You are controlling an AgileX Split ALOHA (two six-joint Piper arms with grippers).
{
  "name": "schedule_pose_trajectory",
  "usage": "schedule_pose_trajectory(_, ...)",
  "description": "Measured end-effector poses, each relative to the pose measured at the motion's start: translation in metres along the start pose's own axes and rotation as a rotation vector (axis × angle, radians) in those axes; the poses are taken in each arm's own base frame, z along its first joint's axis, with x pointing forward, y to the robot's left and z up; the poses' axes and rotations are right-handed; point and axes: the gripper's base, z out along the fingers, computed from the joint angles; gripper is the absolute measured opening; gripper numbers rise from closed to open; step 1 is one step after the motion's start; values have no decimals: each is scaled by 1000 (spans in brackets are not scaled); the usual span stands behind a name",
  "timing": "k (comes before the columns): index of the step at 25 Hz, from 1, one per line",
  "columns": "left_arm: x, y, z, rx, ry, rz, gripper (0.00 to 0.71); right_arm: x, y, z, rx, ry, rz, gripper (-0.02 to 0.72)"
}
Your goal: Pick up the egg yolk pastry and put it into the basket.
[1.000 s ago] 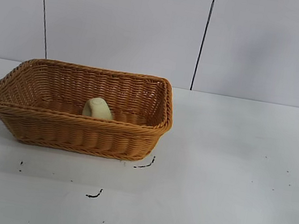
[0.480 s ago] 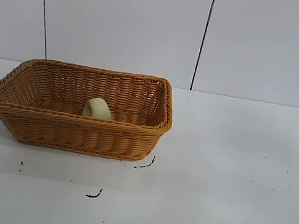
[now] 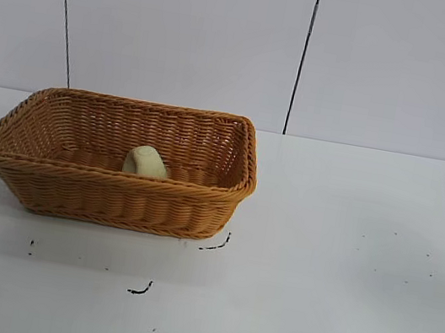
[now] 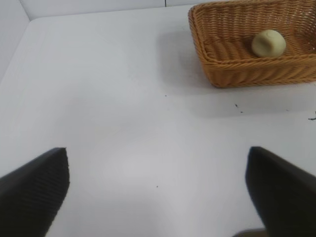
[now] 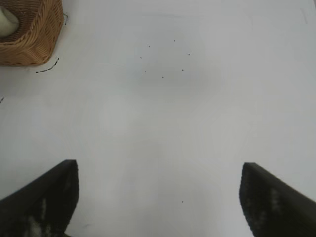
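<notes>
Exterior view: wicker basket (image 3: 111,191) sits on the white table (image 3: 341,272), left of centre. The egg yolk pastry (image 3: 145,161) lies inside it, on the basket floor near the front wall, pale dome partly hidden by the rim. Neither arm nor gripper shows in this view. A few small black marks (image 3: 215,245) on the tabletop by the basket's front right corner and further forward. No writing or labels legible anywhere.

Left wrist view: left gripper (image 4: 158,190) hangs over bare table, angled down and forward, its two dark fingers (image 4: 37,185) spread wide at the edges of the frame, nothing between them. Basket (image 4: 247,74) well apart from it, far off across the table; pastry (image 4: 268,43) resting inside on the woven floor.

Right wrist view: right gripper (image 5: 158,197) likewise tilted down toward the table, fingers (image 5: 44,197) set wide apart, empty. Only a corner of the basket (image 5: 34,47) is in frame, far from the gripper, with a sliver of the pastry (image 5: 7,22) at the frame edge. Scattered black specks (image 5: 163,59) on the table between.
</notes>
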Motion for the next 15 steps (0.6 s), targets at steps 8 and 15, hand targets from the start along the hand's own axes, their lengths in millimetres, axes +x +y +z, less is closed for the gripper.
schedule_pose_trajectory(8, 0, 0, 0, 0, 0, 0, 697, 5, 1, -10, 4, -73, -7, 632)
schedule_pose_trajectory(15, 0, 0, 0, 0, 0, 0, 697, 15, 3, -24, 10, -180, -15, 632)
